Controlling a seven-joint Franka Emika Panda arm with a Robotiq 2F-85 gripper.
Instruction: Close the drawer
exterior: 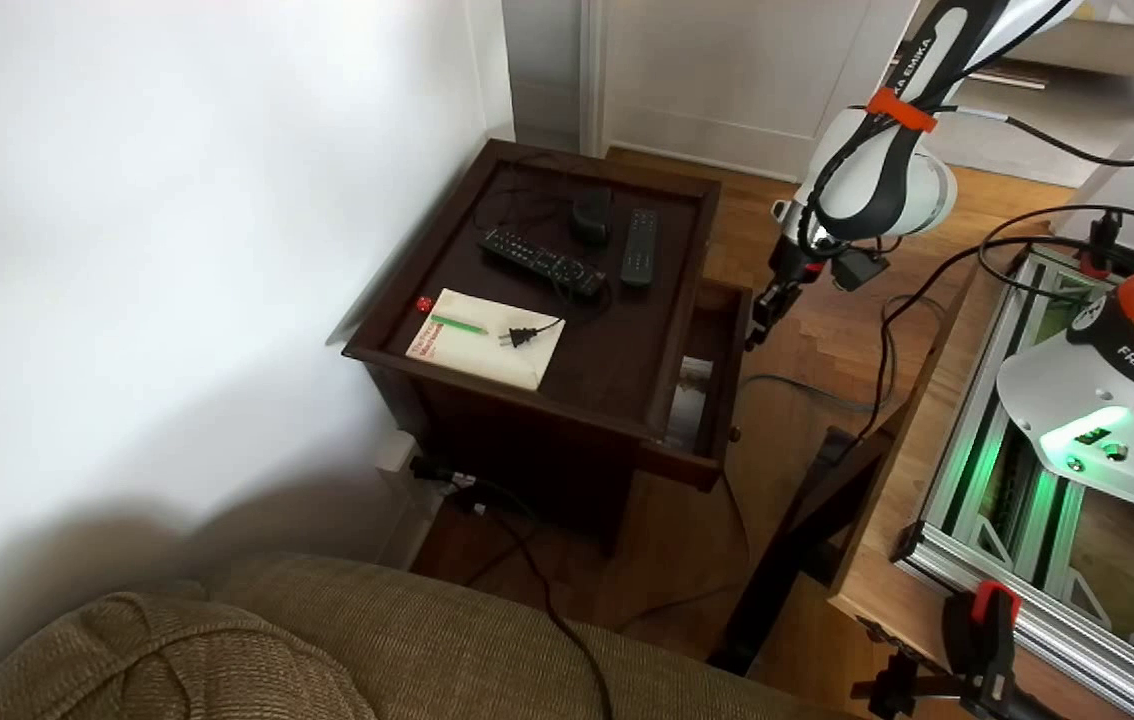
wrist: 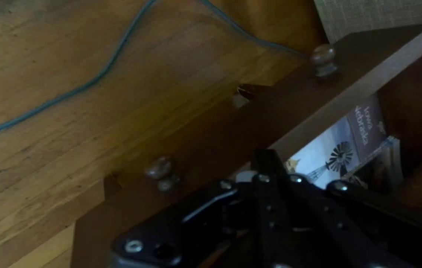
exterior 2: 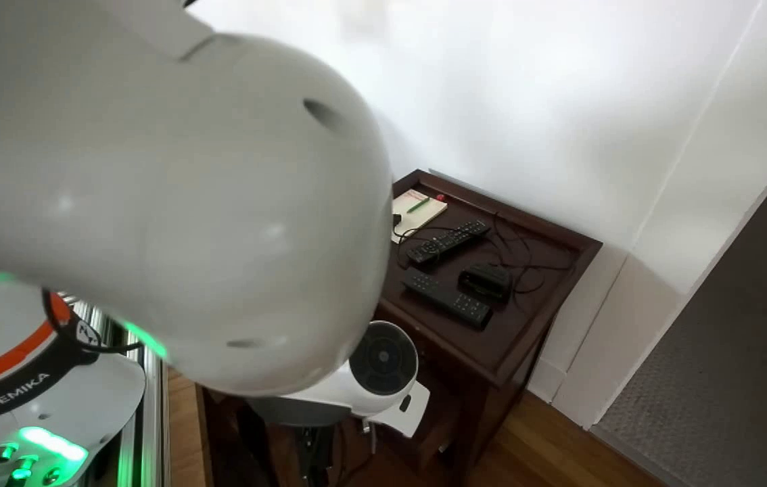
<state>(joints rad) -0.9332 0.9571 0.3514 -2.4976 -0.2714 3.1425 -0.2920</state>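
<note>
The jaws of the black metal gripper (wrist: 267,156) are seen pressed together near the front rim of the shallow dark brown wooden drawer (wrist: 285,108); whether contact is made cannot be told. The drawer is shown extended past the edge of the reddish-dark wooden tabletop (exterior: 617,360) facing the white robot base (exterior: 1057,385), printed paper leaflets (wrist: 330,145) held inside. A cream paper pad (exterior: 502,360) is set by the edge nearest the brown fabric sofa (exterior: 447,630).
</note>
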